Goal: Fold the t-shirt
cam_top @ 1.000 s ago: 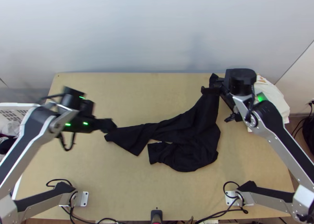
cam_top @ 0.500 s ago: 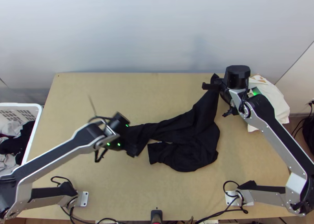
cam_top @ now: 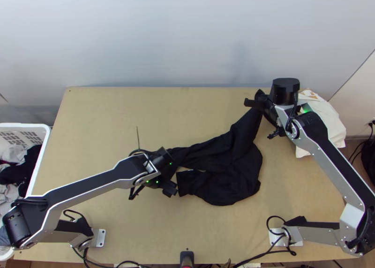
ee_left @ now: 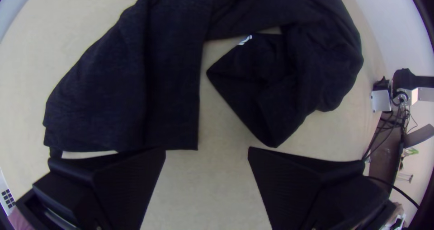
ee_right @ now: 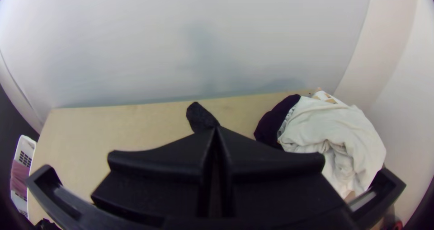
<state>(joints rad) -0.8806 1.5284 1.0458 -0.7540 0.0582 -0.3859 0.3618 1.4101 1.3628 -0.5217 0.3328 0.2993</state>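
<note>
from my far-off seat i saw the black t-shirt (cam_top: 236, 174) bunched and twisted across the middle of the table (cam_top: 103, 127), a narrower part of it running up toward the far edge on the right. there my right gripper (cam_top: 257, 103) was closed on that part, and in its wrist view a small tip of cloth poked out past the fingers. my left gripper (cam_top: 171, 189) was at the t-shirt's other end and open; its wrist view showed the fingers wide apart, a straight cloth edge near one of them. a pile of pale cloth (cam_top: 326, 120) sat at the far right corner, and a white basket (cam_top: 47, 139) of clothes stood beside the table's left side.
</note>
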